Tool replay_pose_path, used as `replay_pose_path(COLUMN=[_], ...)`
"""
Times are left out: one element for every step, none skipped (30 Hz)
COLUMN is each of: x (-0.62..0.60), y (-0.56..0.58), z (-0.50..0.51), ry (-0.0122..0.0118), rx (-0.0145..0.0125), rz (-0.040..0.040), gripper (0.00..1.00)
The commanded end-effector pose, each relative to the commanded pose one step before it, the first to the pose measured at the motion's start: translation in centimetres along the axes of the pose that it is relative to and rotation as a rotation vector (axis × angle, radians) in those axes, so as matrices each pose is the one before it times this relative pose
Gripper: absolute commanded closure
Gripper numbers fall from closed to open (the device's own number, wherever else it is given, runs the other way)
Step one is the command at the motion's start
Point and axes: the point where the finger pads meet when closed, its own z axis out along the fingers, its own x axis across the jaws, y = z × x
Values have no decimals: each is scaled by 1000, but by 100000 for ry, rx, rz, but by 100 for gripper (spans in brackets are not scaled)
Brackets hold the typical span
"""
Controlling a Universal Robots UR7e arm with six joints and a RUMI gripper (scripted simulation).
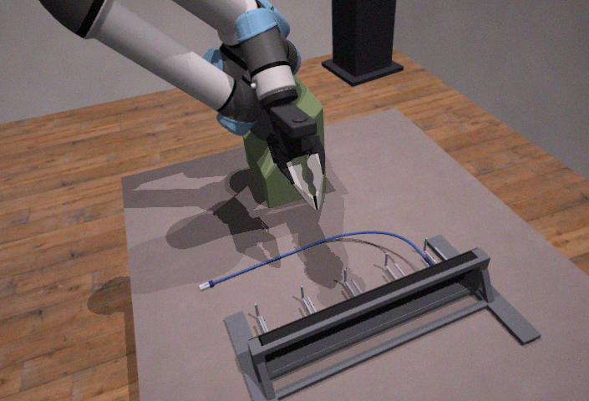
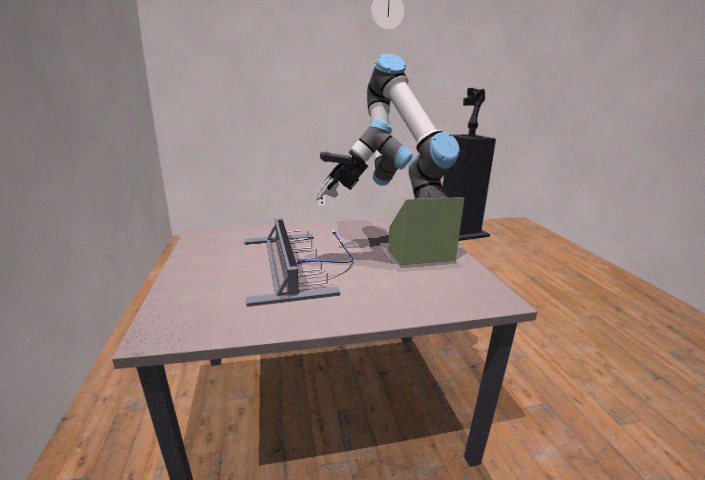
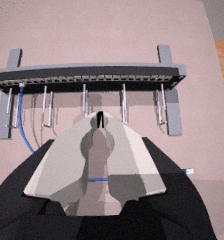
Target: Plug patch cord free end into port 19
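The rack (image 1: 370, 302) (image 2: 285, 254) (image 3: 92, 70) stands upright on its two feet. One end of the blue cord (image 1: 380, 231) (image 2: 336, 261) (image 3: 22, 115) sits in a port near the rack's left end in the wrist view. The free plug (image 1: 204, 286) (image 2: 333, 231) (image 3: 190, 171) lies away from the rack; in the wrist view it is at the right, beyond the gripper's jaw. Which way its clip faces is too small to tell. My gripper (image 1: 316, 208) (image 2: 318, 198) (image 3: 101, 112) is shut and empty, high above the table behind the cord.
Thin metal cable guides (image 1: 345, 275) (image 2: 310, 243) (image 3: 124, 102) stick out from the rack's port side. A green block (image 1: 311, 106) (image 2: 429, 232) stands on the table behind the gripper. A dark pedestal (image 1: 363, 38) (image 2: 472, 181) stands on the floor beyond the table.
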Motion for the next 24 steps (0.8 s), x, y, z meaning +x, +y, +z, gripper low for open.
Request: replay_pose_path(x=[-39, 51, 4, 0, 0, 1, 5, 20, 59, 69, 85, 56, 84, 110, 130, 154, 0, 0, 195, 217, 239, 258, 278, 295], y=[92, -119, -9, -1, 0, 0, 2, 9, 32, 35, 42, 16, 28, 39, 41, 40, 0, 0, 1, 0, 1, 0, 1, 0], z=[-598, 2, -10, -4, -1, 0, 0, 5, 24, 27, 29, -5, -7, -8, -8, -8, 0, 0, -1, 0, -1, 0, 0, 0], ry=[-233, 96, 8, 1, 0, 0, -1, 7, 42, 17, 7, -65, -41, -30, -36, -34, 0, 0, 1, -2, 1, -2, 0, -1], rx=[-1159, 163, 13, 1, 0, 0, -2, -23, -92, -95, -105, -7, -32, -51, -57, -54, 0, 0, 1, -1, 2, -1, 1, 0], rz=[50, 131, 10, 1, 0, 0, -2, 9, 56, 61, 8, -93, -65, -42, -44, -43, 0, 0, 0, 1, 0, 1, 0, 1], gripper=[100, 100, 100, 100, 100, 100, 100, 100, 100, 100, 100, 100, 100, 100, 100, 100, 100, 100, 100, 100, 100, 100, 100, 100])
